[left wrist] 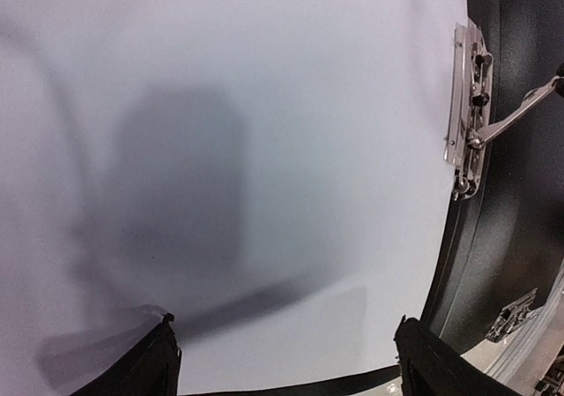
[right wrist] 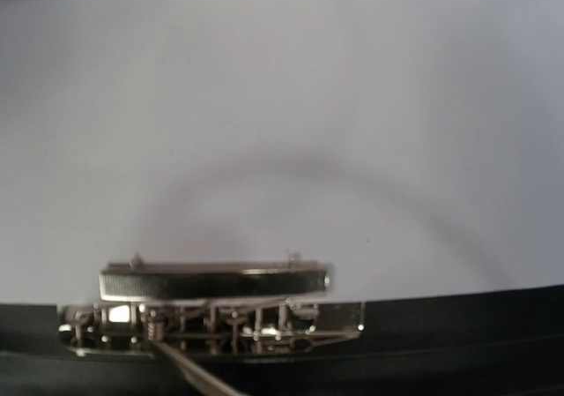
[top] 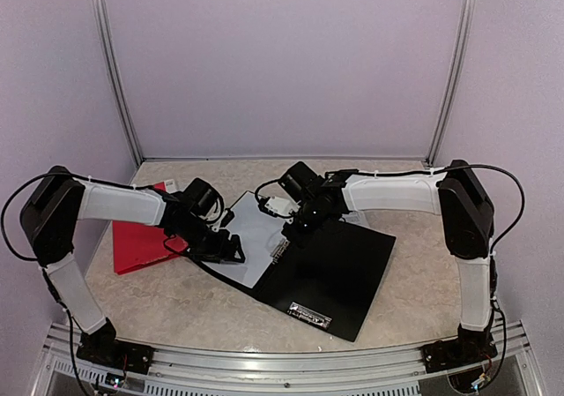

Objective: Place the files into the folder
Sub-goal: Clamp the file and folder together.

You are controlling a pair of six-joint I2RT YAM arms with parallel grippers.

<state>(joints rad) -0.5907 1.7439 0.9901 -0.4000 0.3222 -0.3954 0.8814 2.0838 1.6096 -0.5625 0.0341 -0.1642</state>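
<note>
The left gripper [top: 227,250] hangs low over the files [top: 254,233], its fingers [left wrist: 163,365] spread wide with nothing between them. The files lie as a white stack on the left half of the open black folder [top: 339,272], which rests on the table [top: 423,299]. Beyond it, the right gripper [top: 300,223] is pressed together at the metal clip [right wrist: 216,281] on the spine. Whether it pinches the clip's lever [left wrist: 515,114] cannot be told. The step in hand looks like clamping the stack. Next, the lever likely needs working so the clip bites, then the cover folding over. A red folder [top: 141,237] lies at the far left.
</note>
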